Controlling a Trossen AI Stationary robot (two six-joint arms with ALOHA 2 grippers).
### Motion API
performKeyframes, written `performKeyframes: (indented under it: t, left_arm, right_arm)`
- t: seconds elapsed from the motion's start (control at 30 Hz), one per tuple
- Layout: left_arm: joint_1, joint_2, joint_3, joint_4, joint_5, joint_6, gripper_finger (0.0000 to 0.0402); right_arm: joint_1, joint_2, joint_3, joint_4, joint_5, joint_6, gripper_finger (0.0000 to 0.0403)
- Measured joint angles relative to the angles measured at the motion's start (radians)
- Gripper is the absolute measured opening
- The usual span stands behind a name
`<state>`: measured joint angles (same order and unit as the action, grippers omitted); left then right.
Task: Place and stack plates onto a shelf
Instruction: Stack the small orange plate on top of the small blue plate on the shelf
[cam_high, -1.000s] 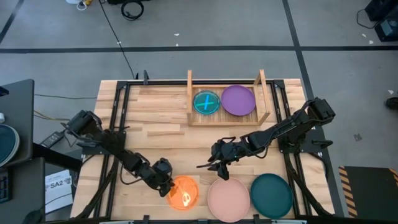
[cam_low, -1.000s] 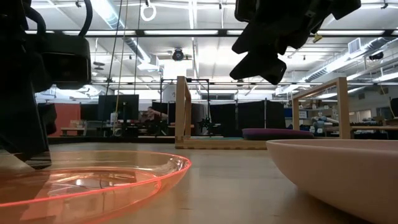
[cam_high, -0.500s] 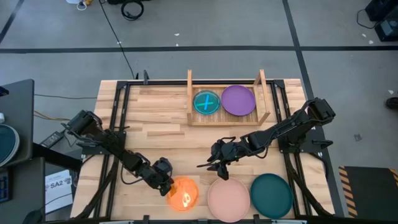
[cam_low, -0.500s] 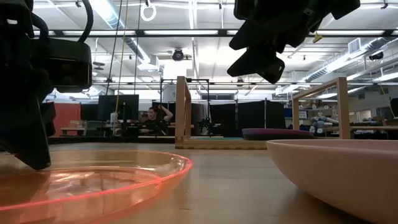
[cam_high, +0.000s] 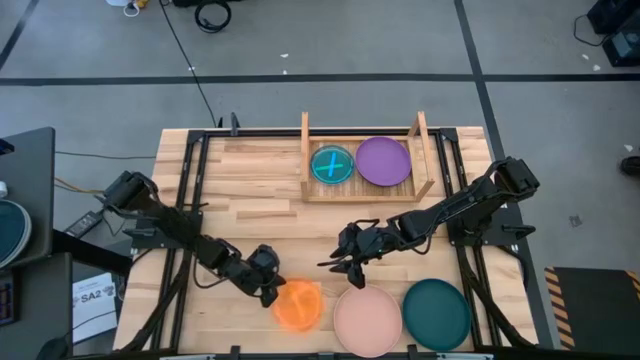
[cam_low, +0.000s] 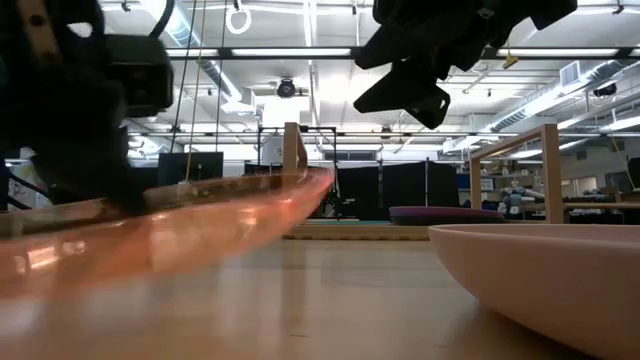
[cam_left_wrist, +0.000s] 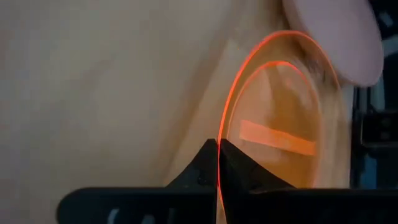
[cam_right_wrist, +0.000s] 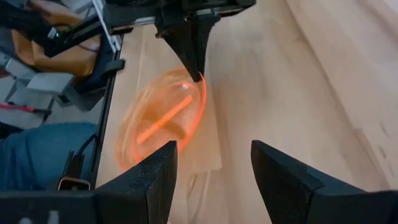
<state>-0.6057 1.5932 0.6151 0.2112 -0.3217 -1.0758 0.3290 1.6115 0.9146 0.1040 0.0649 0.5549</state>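
At the counter's (cam_high: 250, 190) front edge, the left tool (cam_high: 270, 291) pinches the orange plate's (cam_high: 298, 305) rim; the right tool (cam_high: 340, 266) hangs spread above the pink plate (cam_high: 367, 318).

Worktop (cam_high: 250, 190): light wooden planks on a black frame. Light wooden slatted shelf (cam_high: 307, 160) at far edge, centre-right. Round opaque pink plastic plate (cam_high: 367, 320) at near edge, centre; round opaque teal plastic plate (cam_high: 436, 313) beside it, toward near right corner.

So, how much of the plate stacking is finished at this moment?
Done: purple plate and blue plate sit on the shelf. In hand: left tool grips the orange plate, tilted off the table. Left: pink plate, teal plate. Right tool hovers open.
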Motion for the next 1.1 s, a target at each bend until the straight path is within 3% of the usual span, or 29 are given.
performKeyframes:
  t: [0.37, 0.67, 1.1]
  left_arm:
    - [0.114, -0.037, 0.0, -0.006, -0.184, 0.152, 0.0005]
    - [0.201, -0.037, 0.0, -0.005, -0.191, 0.156, 0.0005]
    - [0.259, -0.037, 0.0, 0.003, -0.19, 0.156, 0.0005]
  right_arm:
    - [0.0, 0.0, 0.0, 0.011, 0.131, 0.0, 0.0207]
    - [-0.014, 0.0, 0.0, -0.012, 0.335, 0.0, 0.0206]
    - [-0.05, 0.023, 0.0, -0.094, 0.356, 0.0, 0.0206]
